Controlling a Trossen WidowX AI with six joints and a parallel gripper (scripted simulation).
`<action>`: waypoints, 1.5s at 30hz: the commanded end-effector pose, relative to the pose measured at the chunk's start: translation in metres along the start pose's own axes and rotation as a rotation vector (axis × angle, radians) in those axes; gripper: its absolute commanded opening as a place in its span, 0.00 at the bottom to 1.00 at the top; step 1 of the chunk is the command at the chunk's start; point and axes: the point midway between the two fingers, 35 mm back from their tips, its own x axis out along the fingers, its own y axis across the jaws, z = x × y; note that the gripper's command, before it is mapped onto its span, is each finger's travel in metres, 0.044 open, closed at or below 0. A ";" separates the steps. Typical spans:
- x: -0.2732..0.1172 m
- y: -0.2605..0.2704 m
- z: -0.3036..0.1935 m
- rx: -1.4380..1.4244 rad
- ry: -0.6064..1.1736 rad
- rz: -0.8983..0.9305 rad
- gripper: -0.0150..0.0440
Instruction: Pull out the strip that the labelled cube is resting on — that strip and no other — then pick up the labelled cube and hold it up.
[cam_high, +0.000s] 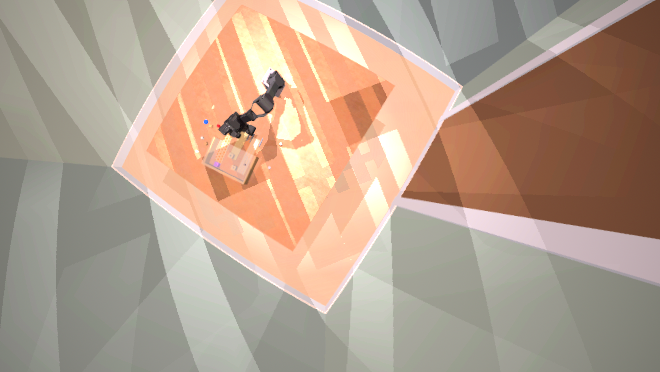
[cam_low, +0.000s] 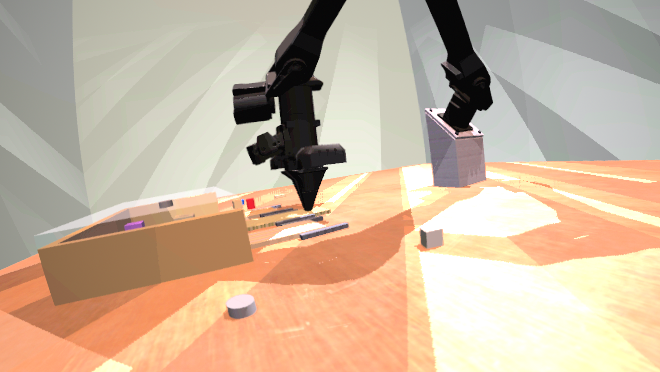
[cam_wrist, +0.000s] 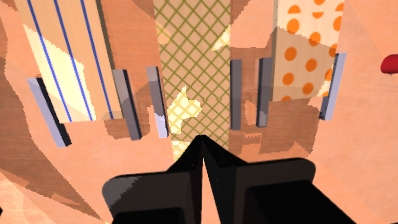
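My gripper (cam_low: 308, 208) (cam_wrist: 201, 139) points down with its fingers shut and nothing between them. Its tips are at the end part of the cross-hatched strip (cam_wrist: 195, 65); contact is hard to tell. This strip reaches past the ends of its side rails. A blue-lined strip (cam_wrist: 85, 65) lies left of it and an orange-dotted strip (cam_wrist: 310, 50) right of it in the wrist view; both end between their rails. The strips come out of a tan box (cam_low: 145, 255). A purple block (cam_low: 134, 226) (cam_high: 216, 164) is inside the box. No label is readable, and what rests on each strip is hidden.
Dark rails (cam_low: 324, 231) (cam_wrist: 236, 95) flank the strips. A clear sheet covers the box. A grey cube (cam_low: 431, 237) and a pale round puck (cam_low: 241, 306) lie on the table. A red object (cam_wrist: 391, 64) (cam_low: 250, 203) and a blue one (cam_high: 206, 122) lie beyond the gripper.
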 end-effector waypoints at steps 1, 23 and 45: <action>0.004 0.000 -0.012 0.006 0.020 0.001 0.25; 0.004 -0.001 -0.046 0.007 0.021 0.001 0.25; 0.003 -0.002 -0.079 0.009 0.022 0.001 0.25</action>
